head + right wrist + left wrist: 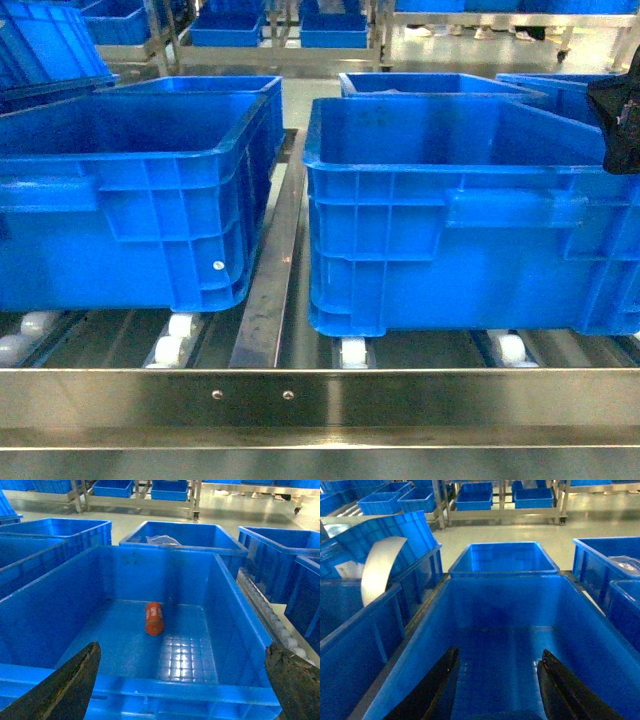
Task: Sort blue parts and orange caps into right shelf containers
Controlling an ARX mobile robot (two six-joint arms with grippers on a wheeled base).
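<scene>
One of the orange caps (154, 618) lies on its side on the floor of a right shelf container (150, 685), seen in the right wrist view. My right gripper (182, 646) hangs open over that bin's near rim, jaws spread wide and empty. In the left wrist view my left gripper (499, 651) is partly closed above the bare floor of another blue bin (420, 645), most likely holding something. The head view shows two big blue bins side by side, left (130, 190) and right (470, 210), with a black part of the right arm (620, 110) at the right edge. No blue parts are in view.
More blue bins stand behind; one holds a clear plastic bag (162, 540). The bins rest on white rollers (170, 350) behind a steel front rail (320, 395). A curved white sheet (380, 567) leans by a tilted bin on the left. Racks of bins stand across the aisle.
</scene>
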